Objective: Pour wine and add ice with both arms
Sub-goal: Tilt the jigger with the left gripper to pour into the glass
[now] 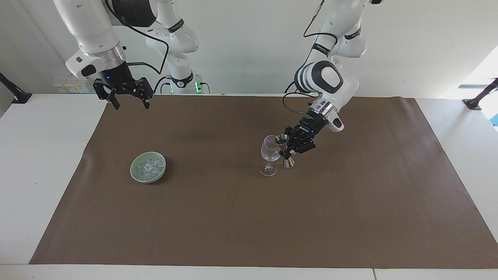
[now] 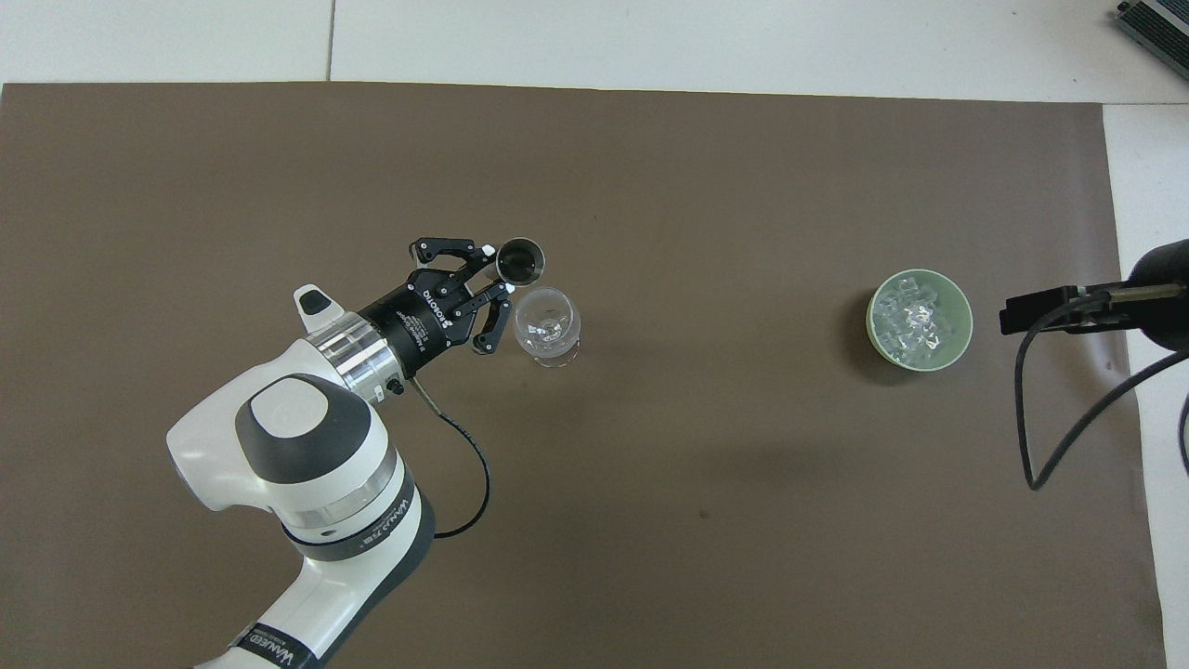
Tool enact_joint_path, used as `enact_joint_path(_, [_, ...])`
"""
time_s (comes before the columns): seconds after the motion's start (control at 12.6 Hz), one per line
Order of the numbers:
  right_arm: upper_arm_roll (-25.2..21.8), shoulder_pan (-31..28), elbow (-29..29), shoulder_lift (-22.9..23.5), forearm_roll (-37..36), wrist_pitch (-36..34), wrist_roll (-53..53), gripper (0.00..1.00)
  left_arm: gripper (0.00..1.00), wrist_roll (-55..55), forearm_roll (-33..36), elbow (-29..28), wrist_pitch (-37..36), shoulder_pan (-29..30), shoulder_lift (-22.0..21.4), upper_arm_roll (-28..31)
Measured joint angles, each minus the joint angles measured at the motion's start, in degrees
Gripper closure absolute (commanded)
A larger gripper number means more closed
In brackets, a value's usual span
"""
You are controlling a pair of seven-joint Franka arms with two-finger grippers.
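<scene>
Brown matting [image 1: 233, 217] is covering the table. Facing: the left gripper [image 1: 288, 152] is clenching a metal jigger [image 1: 286, 149], tipping it against the wine glass [image 1: 270, 154]; the right gripper [image 1: 128, 102] is waiting, fingers spread, over the mat's edge. Overhead: ice [image 2: 915, 319] is sitting in a green bowl [image 2: 961, 334] toward the right arm's end.

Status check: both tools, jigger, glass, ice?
Left tool shut on jigger, tipped at wine glass rim. Right tool open, waiting, raised near the table's edge. Ice untouched in green bowl. Nothing blocking.
</scene>
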Motion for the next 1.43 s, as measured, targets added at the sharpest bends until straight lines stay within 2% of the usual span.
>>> enact_joint_path(0.32, [0.0, 0.0, 0.0, 0.0, 0.0, 0.0, 0.0, 0.0, 1.0, 1.1, 3.2, 0.0, -1.5, 0.0, -0.1, 0.3])
enact_joint_path(1.03, [0.0, 0.0, 0.0, 0.0, 0.0, 0.0, 0.0, 0.0, 1.0, 11.5, 3.7, -0.3, -3.7, 0.1, -0.2, 0.6])
enact_joint_path(1.43, [0.0, 0.0, 0.0, 0.0, 0.0, 0.0, 0.0, 0.0, 1.0, 14.6, 6.7, -0.5, -5.0, 0.3, -0.3, 1.1])
